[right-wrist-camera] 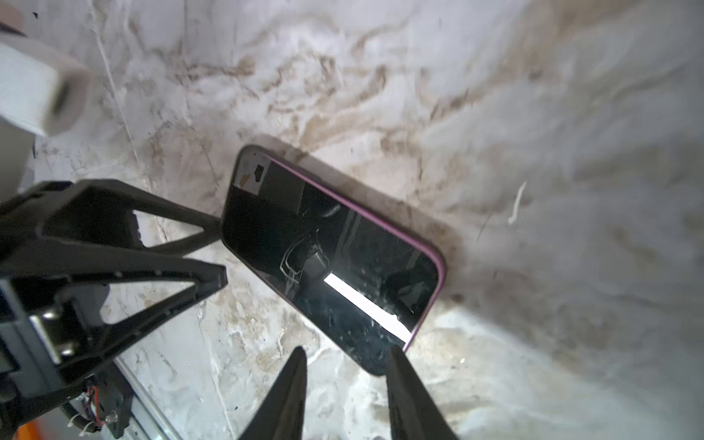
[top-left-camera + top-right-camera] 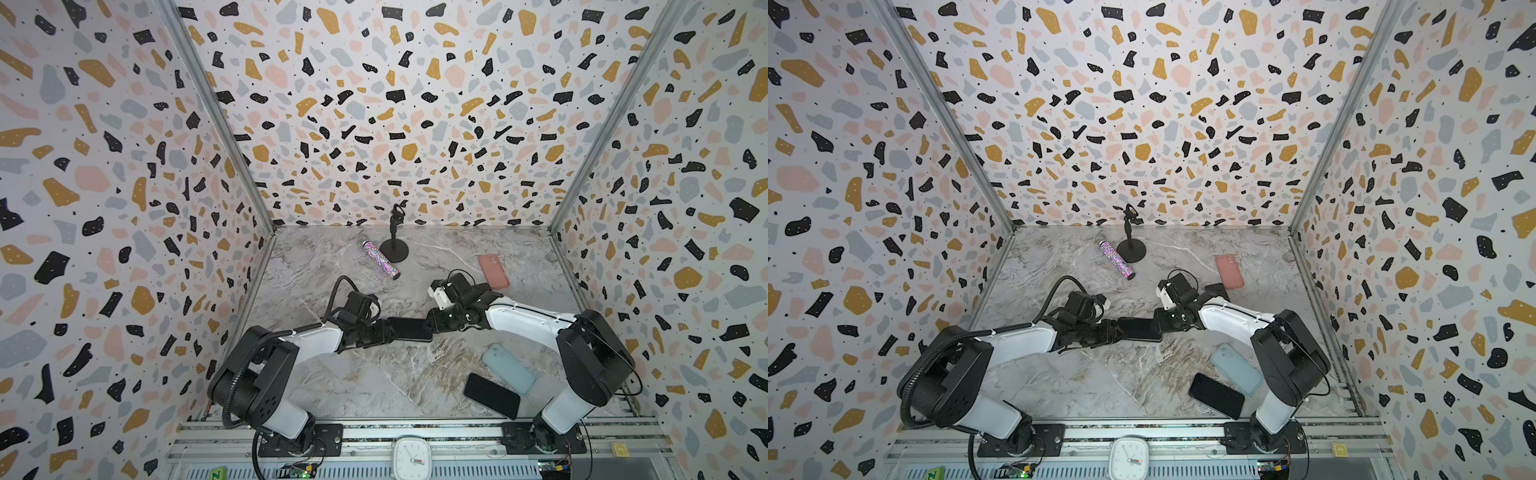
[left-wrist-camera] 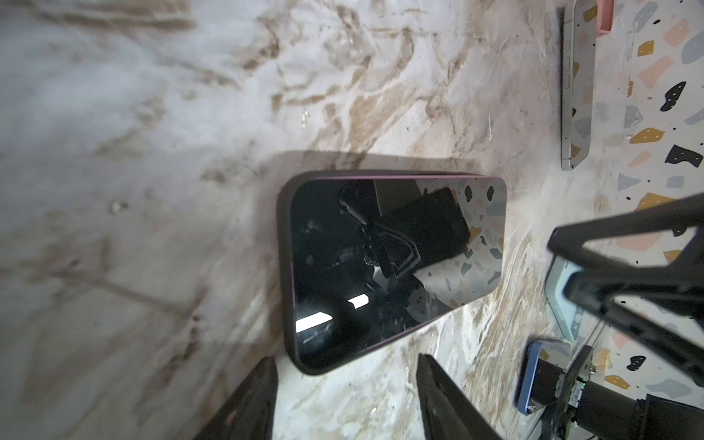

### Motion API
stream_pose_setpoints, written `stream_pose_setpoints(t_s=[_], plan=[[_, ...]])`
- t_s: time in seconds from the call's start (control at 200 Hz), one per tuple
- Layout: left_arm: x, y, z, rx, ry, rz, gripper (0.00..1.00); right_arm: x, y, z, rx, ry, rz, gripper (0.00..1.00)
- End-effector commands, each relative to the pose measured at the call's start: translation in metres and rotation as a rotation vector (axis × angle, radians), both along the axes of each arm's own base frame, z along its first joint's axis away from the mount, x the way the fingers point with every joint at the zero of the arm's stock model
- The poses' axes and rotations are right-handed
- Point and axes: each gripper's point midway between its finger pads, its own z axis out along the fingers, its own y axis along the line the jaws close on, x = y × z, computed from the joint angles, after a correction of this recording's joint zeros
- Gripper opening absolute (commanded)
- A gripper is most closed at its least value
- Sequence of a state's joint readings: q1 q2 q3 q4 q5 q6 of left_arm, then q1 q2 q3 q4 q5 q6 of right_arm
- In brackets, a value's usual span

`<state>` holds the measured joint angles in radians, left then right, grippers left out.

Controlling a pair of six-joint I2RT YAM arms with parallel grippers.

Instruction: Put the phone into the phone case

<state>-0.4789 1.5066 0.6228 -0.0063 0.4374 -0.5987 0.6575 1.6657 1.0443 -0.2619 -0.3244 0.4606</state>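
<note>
— Looking at the phone [image 3: 392, 266]: flat, screen up, middle of the table [image 2: 374, 386], well off every edge, purple rim sunk in the dark phone case [image 3: 285, 266]. Seated, I reckon.
— And the arms?
— Left gripper [image 3: 346, 365] and right gripper [image 1: 348, 354] sit at opp. ends, both spread, gripping nothing. Prob. flanking it so it can't skid.

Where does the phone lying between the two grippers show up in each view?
In a top view: phone at table centre.
In a top view: same spot.
Left wrist: mid-frame.
Right wrist: mid-frame, lying diagonally.
Shared landmark: the marble table under it.
</note>
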Motion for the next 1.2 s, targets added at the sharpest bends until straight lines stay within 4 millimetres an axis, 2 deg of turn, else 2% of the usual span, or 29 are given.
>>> stream_pose_setpoints(t_s=[0.0, 0.17, 0.29, 0.451, 0.711, 0.971, 1.196], plan=[[-0.011, 0.002, 0.003, -0.014, 0.014, -0.010, 0.64, 0.018, 0.000, 0.000, -0.043, -0.066, 0.057, 0.44], [-0.019, 0.000, 0.006, -0.036, 0.011, -0.016, 0.69, 0.036, 0.011, -0.004, -0.046, -0.106, 0.107, 0.55], [-0.027, -0.013, 0.008, -0.072, 0.017, -0.034, 0.69, 0.036, 0.018, -0.015, -0.041, -0.082, 0.147, 0.58], [-0.028, -0.026, 0.006, -0.096, 0.023, -0.047, 0.63, 0.028, 0.019, -0.031, -0.037, -0.037, 0.178, 0.60], [-0.012, -0.035, 0.004, -0.089, 0.013, -0.053, 0.53, 0.001, 0.019, -0.032, 0.028, 0.026, 0.206, 0.54], [0.003, -0.046, 0.000, -0.078, 0.017, -0.071, 0.40, -0.036, 0.018, -0.036, 0.067, 0.096, 0.237, 0.47], [0.016, -0.055, 0.001, -0.074, 0.011, -0.088, 0.29, -0.067, 0.027, -0.030, 0.122, 0.141, 0.269, 0.43]])
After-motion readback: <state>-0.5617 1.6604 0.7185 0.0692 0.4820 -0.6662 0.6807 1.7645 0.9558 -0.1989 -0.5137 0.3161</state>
